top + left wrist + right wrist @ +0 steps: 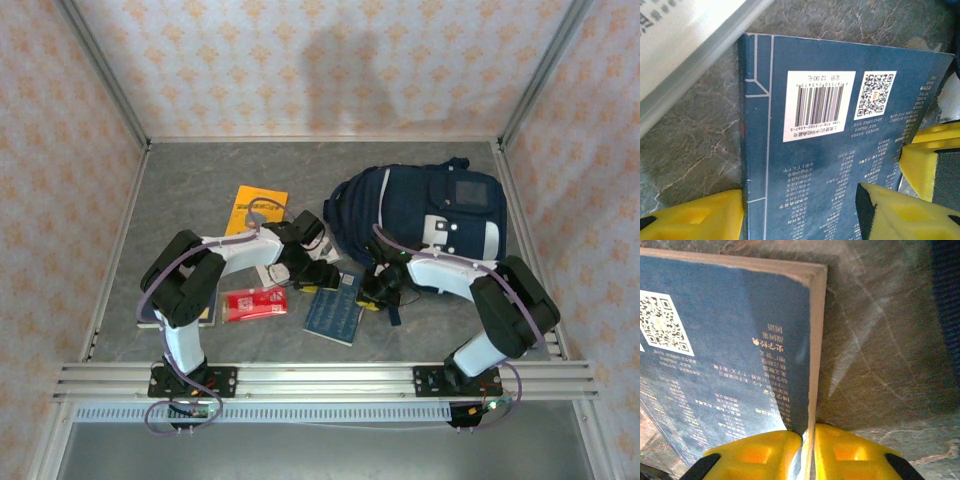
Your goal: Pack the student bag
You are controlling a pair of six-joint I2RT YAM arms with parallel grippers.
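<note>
The student bag point(430, 210), dark navy with a white front patch, lies at the back right of the table. A dark blue book point(335, 305) lies flat in front of it, back cover up, with a barcode and QR code. My right gripper point(808, 432) is shut on the blue book point(730, 365) at its right page edge, and that edge is lifted slightly. My left gripper point(800, 200) is open low over the book point(830, 150): one finger is beside the spine edge, the other above the cover. The right gripper's yellow fingers point(927, 155) show at the book's right edge.
A yellow book point(255, 208) lies at the back left and a red packet point(253, 303) at the front left. A white book point(685, 40) lies just left of the blue one. A dark bag strap point(946, 300) runs beside the right gripper. Metal rails edge the table.
</note>
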